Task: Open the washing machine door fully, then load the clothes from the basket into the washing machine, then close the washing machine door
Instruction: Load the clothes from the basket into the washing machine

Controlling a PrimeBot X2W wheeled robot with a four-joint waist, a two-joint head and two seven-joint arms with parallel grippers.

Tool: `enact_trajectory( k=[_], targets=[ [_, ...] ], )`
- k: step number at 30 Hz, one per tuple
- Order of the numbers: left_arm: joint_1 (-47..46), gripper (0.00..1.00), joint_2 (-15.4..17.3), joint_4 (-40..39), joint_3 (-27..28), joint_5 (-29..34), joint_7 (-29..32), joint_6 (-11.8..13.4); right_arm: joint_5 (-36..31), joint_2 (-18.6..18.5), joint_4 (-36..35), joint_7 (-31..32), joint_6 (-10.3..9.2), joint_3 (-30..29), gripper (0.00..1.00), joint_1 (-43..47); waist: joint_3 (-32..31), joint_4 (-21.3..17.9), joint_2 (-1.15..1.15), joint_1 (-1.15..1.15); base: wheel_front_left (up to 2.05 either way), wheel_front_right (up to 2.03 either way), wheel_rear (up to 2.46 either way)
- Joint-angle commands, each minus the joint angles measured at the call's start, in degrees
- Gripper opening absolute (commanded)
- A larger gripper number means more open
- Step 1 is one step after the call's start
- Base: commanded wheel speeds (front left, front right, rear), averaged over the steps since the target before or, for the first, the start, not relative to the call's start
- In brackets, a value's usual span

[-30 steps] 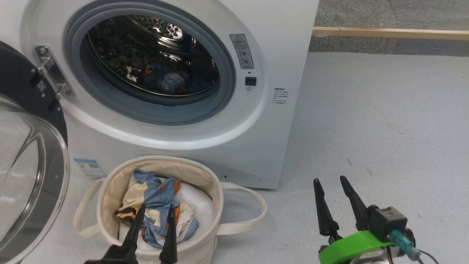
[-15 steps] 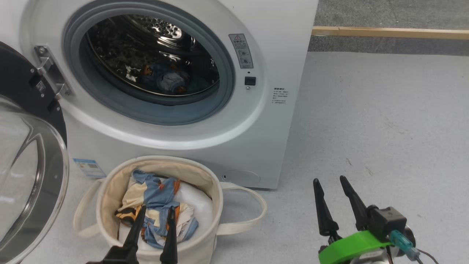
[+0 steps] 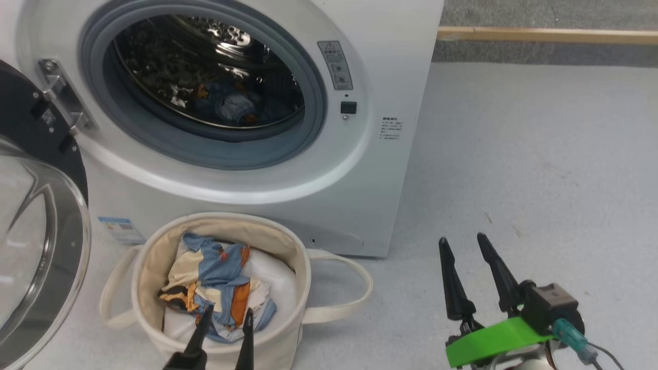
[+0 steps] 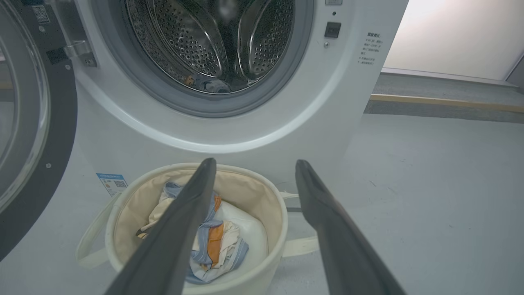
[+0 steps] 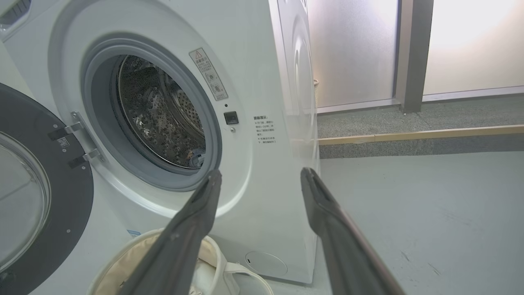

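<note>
1. The washing machine (image 3: 288,195) stands on the grey floor (image 3: 540,154) with its round opening uncovered; the steel drum (image 3: 221,41) shows inside it.
2. The washing machine door (image 3: 36,231) is swung wide out on the machine's hinge side, which is the robot's left; its black rim and bulging glass window face the robot.
3. The basket (image 3: 226,218) sits on the floor just in front of the machine, below the opening and close to the front panel; one loop handle lies toward the door side, the other toward the machine's free corner.
4. Some of the clothes (image 3: 216,277), blue, beige and orange, lie crumpled in the basket on top of a white bundle (image 3: 275,277); a further garment (image 3: 226,105) lies at the bottom of the machine's drum.
5. The left tool (image 3: 228,310) hangs over the basket's edge farthest from the machine; its two dark fingers are spread wide apart and grip nothing; whether the tips brush the cloth I cannot tell.
6. The right tool (image 3: 461,239) is off the machine's right front corner, above bare floor and well apart from the basket; its fingers are likewise spread wide and empty; a bright green band (image 3: 488,336) wraps the wrist behind them.
7. A small blue label (image 3: 119,228) is stuck low on the machine's front, between the door and the basket.
</note>
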Motion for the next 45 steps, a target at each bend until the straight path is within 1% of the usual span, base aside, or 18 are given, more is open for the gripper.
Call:
enact_trajectory(
  k=[1,2,4,7,8,10,12,15,16,19,22,28,32,36,40,45],
  targets=[
    [-3.60,1.00,0.70,1.30,0.87,2.29,-0.28,0.00,0.06,0.12,-4.80,-0.28,0.01,1.81,1.00,-1.40,1.71,0.04,0.00,0.00,0.00,0.00,0.00],
    [-3.60,1.00,0.70,1.30,0.87,2.29,-0.28,0.00,0.06,0.12,-4.80,-0.28,0.01,1.81,1.00,-1.40,1.71,0.04,0.00,0.00,0.00,0.00,0.00],
    [-5.44,1.00,1.04,4.14,0.96,3.27,-0.28,-0.38,-0.20,0.12,-7.32,-0.28,0.01,1.75,1.00,-1.73,3.94,0.13,0.00,0.00,0.00,0.00,0.00],
    [-9.40,1.00,1.26,8.07,1.20,3.55,-0.28,-1.74,-1.30,0.12,-9.56,-0.28,0.01,1.06,1.00,-2.55,8.33,0.38,0.00,0.00,0.00,0.00,0.00],
    [-12.63,1.00,1.42,10.87,1.37,3.76,-0.28,-2.57,-2.35,0.12,-10.16,-0.28,0.01,0.74,1.00,-3.39,11.74,0.59,0.00,0.00,0.00,0.00,0.00],
    [-16.11,1.00,1.38,14.13,1.80,3.33,-0.28,-3.58,-3.49,0.12,-10.60,-0.28,0.01,0.46,1.00,-4.39,15.30,0.91,0.00,0.00,0.00,0.00,0.00],
    [-19.99,1.00,1.23,17.70,2.80,1.97,-0.28,-4.82,-4.49,0.12,-11.18,-0.28,0.01,0.07,1.00,-5.57,19.12,1.33,0.00,0.00,0.00,0.00,0.00],
    [-26.78,1.00,0.94,24.73,5.14,-1.71,-0.28,-7.79,-5.72,0.12,-12.96,-0.28,0.01,-0.10,1.00,-7.72,25.05,2.08,0.00,0.00,0.00,0.00,0.00],
    [-29.43,1.00,1.18,27.20,5.24,-1.45,-0.28,-8.22,-6.10,0.12,-13.75,-0.28,0.01,-0.11,1.00,-8.50,27.10,2.34,0.00,0.00,0.00,0.00,0.00],
    [-37.36,1.00,2.47,34.33,4.96,0.33,-0.28,-8.07,-8.13,0.12,-15.73,-0.28,0.01,0.38,1.00,-10.80,33.01,2.86,0.00,0.00,0.00,0.00,0.00],
    [-44.18,1.00,3.31,39.45,5.26,1.00,-0.28,-7.69,-9.48,0.12,-17.40,-0.28,0.01,-0.04,1.00,-12.63,38.28,3.07,0.00,0.00,0.00,0.00,0.00],
    [-53.62,1.00,5.08,48.08,3.81,3.27,-0.28,-7.35,-11.16,0.12,-19.04,-0.28,0.01,-1.72,1.00,-14.24,45.62,2.98,0.00,0.00,0.00,0.00,0.00],
    [-57.76,1.00,6.66,53.21,0.19,7.06,-0.28,-6.53,-11.84,0.12,-19.59,-0.28,0.01,-2.51,1.00,-14.61,48.32,2.81,0.00,0.00,0.00,0.00,0.00],
    [-60.42,1.00,8.09,55.11,-3.95,11.08,-0.28,-5.39,-12.46,0.12,-19.88,-0.28,0.01,-3.14,1.00,-14.67,50.31,2.62,0.00,0.00,0.00,0.00,0.00],
    [-62.13,1.00,8.90,56.76,-6.93,13.73,-0.28,-3.92,-13.11,0.12,-20.02,-0.28,0.01,-3.59,1.00,-14.49,51.57,2.37,0.00,0.00,0.00,0.00,0.00],
    [-64.19,1.00,8.74,58.60,-6.91,13.23,0.04,-1.99,-14.21,0.12,-20.41,-0.28,0.01,-4.03,1.00,-13.68,52.86,2.20,0.00,0.00,0.00,0.00,0.00]
  ],
)
